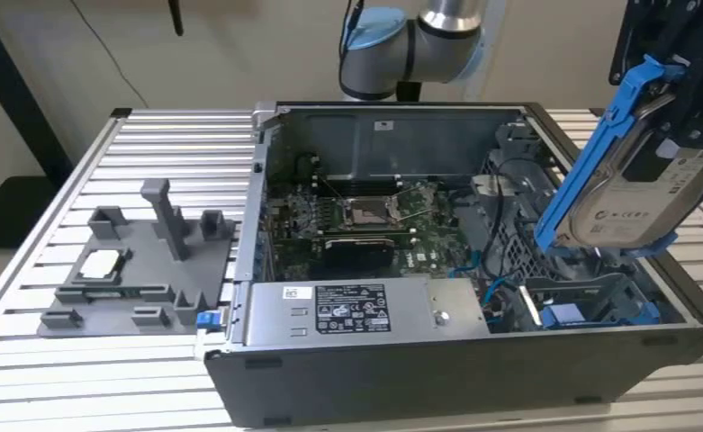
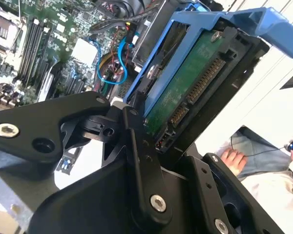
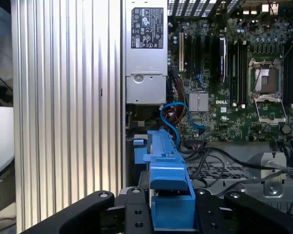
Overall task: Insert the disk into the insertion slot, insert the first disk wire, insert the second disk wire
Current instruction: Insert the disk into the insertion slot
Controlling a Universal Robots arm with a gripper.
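Observation:
The disk (image 1: 639, 202), a silver-grey drive with a white label in a bright blue carrier, hangs tilted above the exterior view's right end of the open computer case (image 1: 327, 378). My black gripper (image 1: 675, 126) is shut on its upper end. In the second wrist view the disk (image 2: 185, 83) shows its green circuit side and connector, clamped between black fingers (image 2: 136, 146). The blue carrier (image 3: 168, 180) sits in the gripper (image 3: 168, 217) in the first wrist view. The insertion slot (image 1: 591, 301), a bay with blue parts, lies below the disk. Blue wires (image 3: 178, 122) curl beside the bay.
A motherboard (image 1: 364, 216) and a grey power supply with a label (image 1: 351, 310) fill the case. A grey holder fixture (image 1: 135, 261) stands on the slatted metal table (image 1: 147, 135) at the exterior view's left. A person's hand (image 2: 232, 158) rests beyond the table.

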